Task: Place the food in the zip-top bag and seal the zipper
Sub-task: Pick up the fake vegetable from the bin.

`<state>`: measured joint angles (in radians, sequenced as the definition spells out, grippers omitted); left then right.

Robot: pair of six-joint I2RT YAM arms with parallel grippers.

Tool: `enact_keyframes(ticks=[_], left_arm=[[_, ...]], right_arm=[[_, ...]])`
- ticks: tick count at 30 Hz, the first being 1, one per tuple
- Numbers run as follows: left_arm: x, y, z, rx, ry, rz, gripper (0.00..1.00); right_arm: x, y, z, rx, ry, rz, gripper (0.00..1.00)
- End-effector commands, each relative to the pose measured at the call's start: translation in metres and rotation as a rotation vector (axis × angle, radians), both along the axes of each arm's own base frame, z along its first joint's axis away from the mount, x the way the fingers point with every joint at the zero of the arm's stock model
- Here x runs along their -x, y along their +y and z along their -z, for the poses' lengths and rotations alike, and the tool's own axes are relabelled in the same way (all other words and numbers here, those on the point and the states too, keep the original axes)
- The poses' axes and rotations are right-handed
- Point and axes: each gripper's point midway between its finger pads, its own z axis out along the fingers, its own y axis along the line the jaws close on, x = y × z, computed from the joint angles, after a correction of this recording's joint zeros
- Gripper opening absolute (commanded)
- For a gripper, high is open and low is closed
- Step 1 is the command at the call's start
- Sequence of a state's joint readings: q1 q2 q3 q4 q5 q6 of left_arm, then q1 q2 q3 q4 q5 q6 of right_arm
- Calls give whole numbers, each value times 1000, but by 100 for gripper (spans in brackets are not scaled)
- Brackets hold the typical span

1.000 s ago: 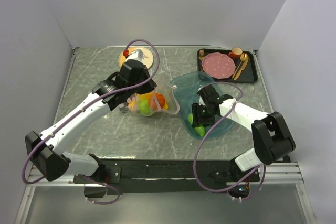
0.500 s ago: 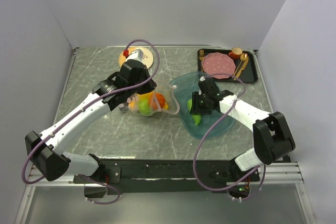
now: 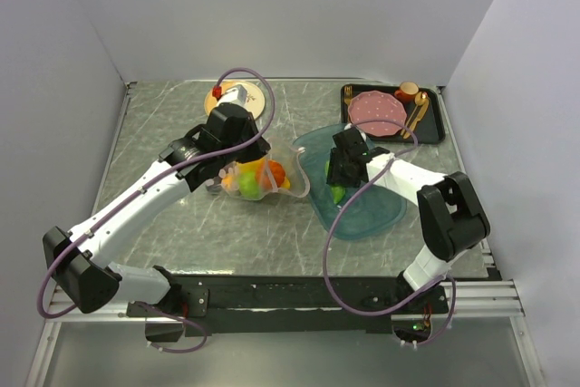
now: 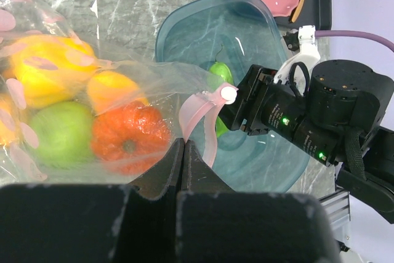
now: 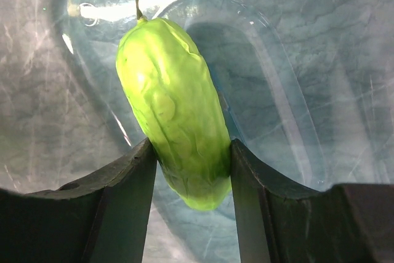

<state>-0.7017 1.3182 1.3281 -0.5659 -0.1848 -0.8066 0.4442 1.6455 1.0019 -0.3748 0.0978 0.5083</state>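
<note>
- Overhead, we see the left gripper [image 3: 266, 146] pinching the zip-top bag [image 3: 272, 178] near the middle of the table. The bag already bulges with yellow, green and orange-red food.
- Just beside it, the right gripper [image 3: 339, 180] hangs over the teal tray [image 3: 372, 219], clamped on the green cucumber [image 3: 337, 194]. The pink plate [image 3: 378, 111] sits well apart, at the far right.
- From the left wrist, we find that gripper's fingers [image 4: 166, 170] pressed together on a fold of clear film at the bag's near edge.
- Inside lie a yellow pepper [image 4: 43, 69], an orange piece [image 4: 114, 90], a green apple [image 4: 58, 133] and a tomato [image 4: 126, 137].
- The zipper [image 4: 197, 112] curls up as a pale-pink loop at the mouth, which faces the tray.
- We judge the bag soft and slippery, likely to sag shut with only one pinch on it. The stiffer zipper strip looks the better place to take hold than the bare film.
- From the right wrist, the cucumber [image 5: 175, 133] is glossy, bumpy and pale green, with a thin stem at its far end. The dark fingers [image 5: 123, 195] squeeze its lower half from both sides, above the tray's clear blue floor.
- We judge it light, rigid and slick. The thick middle suits a grip, while a hold nearer the tapered tip could let it squirt free.
</note>
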Motion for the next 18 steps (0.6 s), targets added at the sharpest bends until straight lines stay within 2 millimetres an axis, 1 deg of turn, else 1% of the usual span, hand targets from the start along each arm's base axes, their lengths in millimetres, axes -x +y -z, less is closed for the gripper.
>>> enact_keyframes(ticks=[1,5,9,12,13,15,16,18], left_arm=[[2,3,-14,25,-42,-8,1],[1,3,-14,24,-42,-7,1],[0,2,-13,25,-41,-4,1],[0,1,-13,23,-39,-1,1],[1,2,-12,22,-38,-3,1],[1,2,-11,21,-37,-5,1],[1,2,-11,23,-37,-6,1],[2,3,-11,23,-37,-6,1]], right_arm=[[-9,1,-2,0,-34,15,51],[-7,2,2,0,-22,3,61],[-6,4,5,-9,-19,-2,65],[-5,5,7,-13,-14,-2,64],[-4,5,7,-17,-14,-5,57],[-4,5,7,-23,-21,-12,50],[-3,7,6,-29,-24,-18,43],[-3,7,4,-39,-35,-21,38]])
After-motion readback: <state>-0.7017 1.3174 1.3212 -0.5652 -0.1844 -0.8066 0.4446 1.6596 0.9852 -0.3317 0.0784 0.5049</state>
